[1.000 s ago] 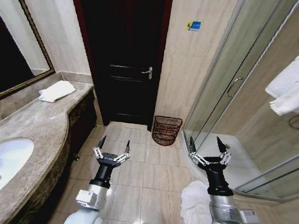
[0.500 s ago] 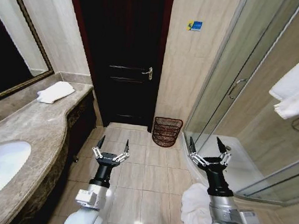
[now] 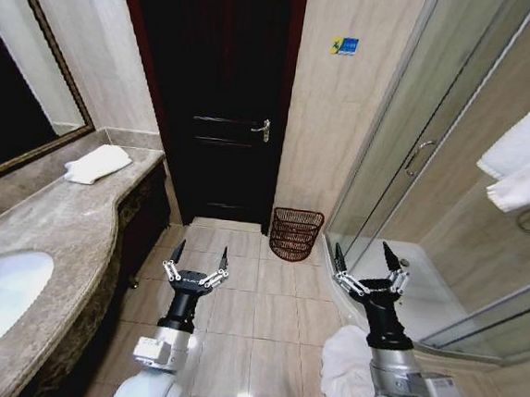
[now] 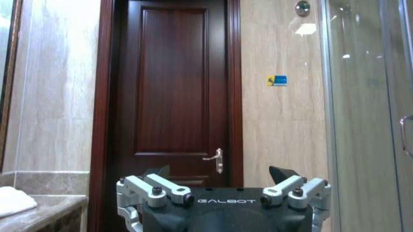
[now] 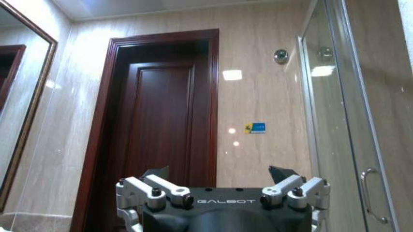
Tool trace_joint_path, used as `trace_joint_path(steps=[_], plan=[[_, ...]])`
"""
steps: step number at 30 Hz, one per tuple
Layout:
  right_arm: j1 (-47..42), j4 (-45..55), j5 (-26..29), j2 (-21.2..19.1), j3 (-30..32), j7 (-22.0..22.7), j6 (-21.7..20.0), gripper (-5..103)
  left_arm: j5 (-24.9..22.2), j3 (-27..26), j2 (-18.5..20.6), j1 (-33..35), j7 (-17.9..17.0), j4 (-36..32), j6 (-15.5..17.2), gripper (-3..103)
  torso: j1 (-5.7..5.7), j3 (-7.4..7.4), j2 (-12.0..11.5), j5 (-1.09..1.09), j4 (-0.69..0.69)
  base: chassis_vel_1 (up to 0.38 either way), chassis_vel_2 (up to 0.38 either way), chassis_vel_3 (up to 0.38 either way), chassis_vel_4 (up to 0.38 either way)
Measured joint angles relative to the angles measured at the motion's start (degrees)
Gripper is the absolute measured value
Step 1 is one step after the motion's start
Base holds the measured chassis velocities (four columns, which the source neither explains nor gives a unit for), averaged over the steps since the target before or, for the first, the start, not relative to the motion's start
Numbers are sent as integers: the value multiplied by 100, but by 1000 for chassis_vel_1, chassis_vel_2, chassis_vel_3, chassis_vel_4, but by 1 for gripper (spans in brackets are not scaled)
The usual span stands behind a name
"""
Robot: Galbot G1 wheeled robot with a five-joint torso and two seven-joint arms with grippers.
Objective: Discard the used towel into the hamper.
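**A:** From the head view, where is the used towel?

**B:** A crumpled white towel (image 3: 345,368) lies on the floor tiles, low on the robot's right, pressed against the right arm's base. The right gripper (image 3: 366,266) is held up above it with its fingers spread wide and nothing between them. So the towel is down and back from that gripper, close to the robot's own body.

**A:** And the left side?

**B:** The left gripper (image 3: 199,256) hangs over bare tiles, fingers also splayed and empty. It is well apart from the towel, so I judge the right arm the nearer one by far.

**A:** Where is the hamper?

**B:** The hamper (image 3: 295,233) stands ahead on the floor against the far wall, just beside the dark door (image 3: 226,93) and near the corner of the glass shower enclosure (image 3: 408,155). It sits between the two arms' lines, slightly towards the right.

**A:** The left wrist view?

**B:** It looks straight at the door, the gripper's fingers apart at the frame's foot.

**A:** The right wrist view?

**B:** Door and shower glass again, above that gripper's parted fingers. The camera points up and forward, away from the cloth below.
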Motion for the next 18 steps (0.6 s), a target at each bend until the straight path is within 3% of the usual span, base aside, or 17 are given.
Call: trace_joint_path(steps=[18], plan=[[-75, 15, -3, 31, -16, -4, 75, 100, -231, 17, 0, -32, 19, 84, 19, 100, 3, 1, -1, 0, 0, -121, 119, 122, -116]])
